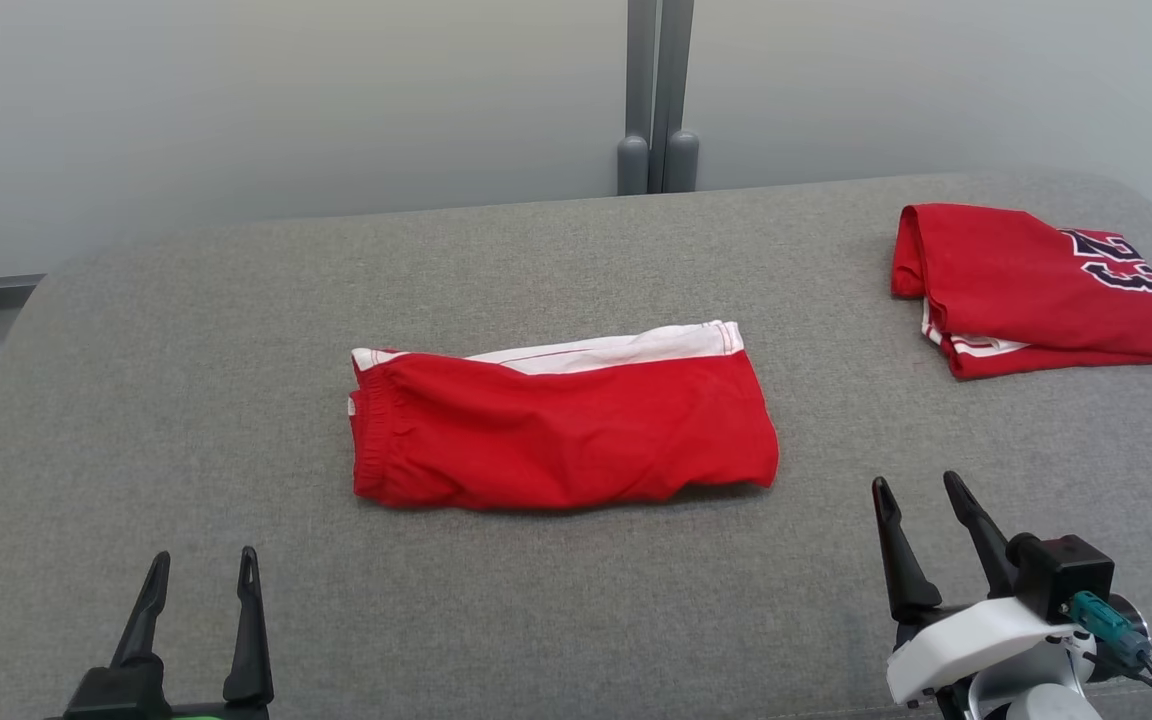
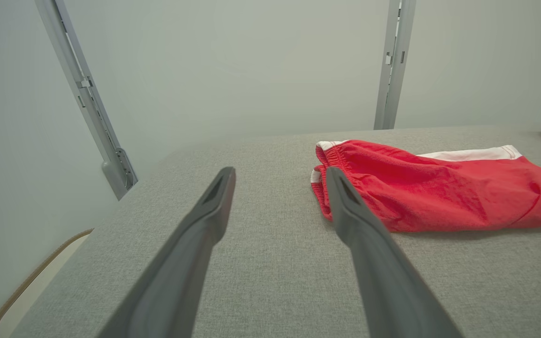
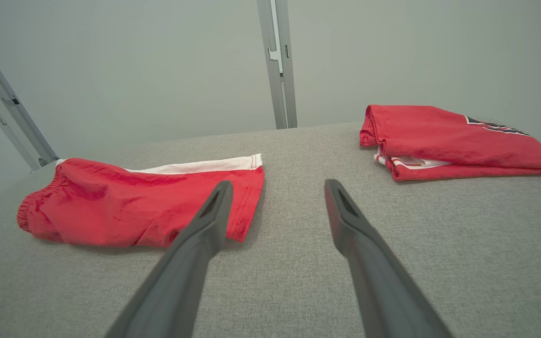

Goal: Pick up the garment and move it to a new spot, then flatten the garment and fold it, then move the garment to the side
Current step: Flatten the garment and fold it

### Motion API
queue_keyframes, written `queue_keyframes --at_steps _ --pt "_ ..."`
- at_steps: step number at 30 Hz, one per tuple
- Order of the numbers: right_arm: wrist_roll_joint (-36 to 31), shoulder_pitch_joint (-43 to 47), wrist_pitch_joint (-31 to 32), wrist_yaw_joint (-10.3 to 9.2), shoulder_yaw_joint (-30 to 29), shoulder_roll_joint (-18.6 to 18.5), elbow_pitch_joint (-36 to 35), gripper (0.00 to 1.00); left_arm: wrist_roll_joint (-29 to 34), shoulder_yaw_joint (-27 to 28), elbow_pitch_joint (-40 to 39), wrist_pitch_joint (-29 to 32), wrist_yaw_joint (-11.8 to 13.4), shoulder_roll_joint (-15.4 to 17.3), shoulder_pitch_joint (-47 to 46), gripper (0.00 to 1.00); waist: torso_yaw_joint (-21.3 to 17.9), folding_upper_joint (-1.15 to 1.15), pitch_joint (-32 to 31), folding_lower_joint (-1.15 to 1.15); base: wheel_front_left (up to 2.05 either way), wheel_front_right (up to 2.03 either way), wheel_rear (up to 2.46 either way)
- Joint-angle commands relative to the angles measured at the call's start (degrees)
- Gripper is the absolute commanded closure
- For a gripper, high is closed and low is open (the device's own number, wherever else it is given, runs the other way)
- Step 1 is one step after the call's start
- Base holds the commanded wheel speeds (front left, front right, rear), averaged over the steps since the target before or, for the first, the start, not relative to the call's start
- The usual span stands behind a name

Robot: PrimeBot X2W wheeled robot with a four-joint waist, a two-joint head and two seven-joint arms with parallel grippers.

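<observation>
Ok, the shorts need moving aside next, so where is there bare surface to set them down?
Widest bare patch: the grey surface left of the red shorts, out to its left edge. A narrower gap lies between the shorts and the folded jersey. The far right corner is crowded by that jersey.

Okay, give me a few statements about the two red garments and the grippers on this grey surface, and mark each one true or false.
1. The red shorts lie folded near the middle of the grey surface. True.
2. The left gripper is shut on the shorts. False: it is open and sits short of them, holding nothing.
3. A folded red jersey lies at the far right, apart from the shorts. True.
4. The right gripper rests on the jersey. False: it is open, on the robot's side of both garments and touching neither.
5. A white band runs along the shorts' far edge. True.
</observation>
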Motion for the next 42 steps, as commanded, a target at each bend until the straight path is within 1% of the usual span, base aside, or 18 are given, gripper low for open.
queue_keyframes --at_steps 1,8,11,16,17,24,32,38,42 --pt "-0.5 -0.5 0.3 0.00 -0.1 0.0 0.0 0.00 0.2 0.3 0.0 -0.1 0.4 0.2 0.7 0.00 0.0 0.00 -0.1 0.00 0.00 0.00 0.00" --pt "-1.0 -4.6 2.9 0.00 2.1 -0.2 1.9 0.00 -0.1 0.4 -0.1 -0.1 0.5 0.0 0.8 0.00 -0.1 0.00 0.0 0.00 0.00 0.00 0.00" --pt "-0.3 -7.5 4.0 0.00 2.8 -0.7 4.5 0.00 0.2 0.0 0.0 -0.1 0.5 -0.1 0.0 0.00 0.5 0.00 0.0 0.00 0.00 0.00 0.00" --pt "0.8 -13.0 4.9 0.00 4.1 -1.4 10.9 0.00 0.0 -0.3 0.3 -0.1 1.0 -0.4 -0.7 0.00 1.8 0.00 0.3 0.00 0.00 0.00 0.00" --pt "0.8 -13.0 4.9 0.00 4.1 -1.4 10.9 0.00 0.0 -0.3 0.3 -0.1 1.0 -0.4 -0.7 0.00 1.8 0.00 0.3 0.00 0.00 0.00 0.00" --pt "2.4 -21.9 4.1 0.00 5.1 -1.8 23.8 0.00 0.3 -1.5 0.7 -0.1 0.6 -0.6 -2.1 0.00 4.6 0.00 2.1 0.00 0.00 0.00 0.00" --pt "4.0 -31.2 2.5 0.00 4.6 -2.6 39.1 0.00 0.3 -4.2 1.6 -0.1 -0.3 -0.7 -6.1 0.00 9.7 0.00 6.3 0.00 0.00 0.00 0.00" --pt "4.0 -36.6 1.6 0.00 3.9 -3.2 48.4 0.00 -0.2 -5.4 2.6 -0.1 -0.5 -0.9 -8.0 0.00 12.2 0.00 8.3 0.00 0.00 0.00 0.00" --pt "4.7 -40.1 3.0 -0.01 3.2 -3.4 54.3 0.00 -0.4 -6.0 2.7 -0.1 -0.8 -1.0 -9.2 0.00 13.5 0.00 10.0 0.00 0.00 0.00 0.00"
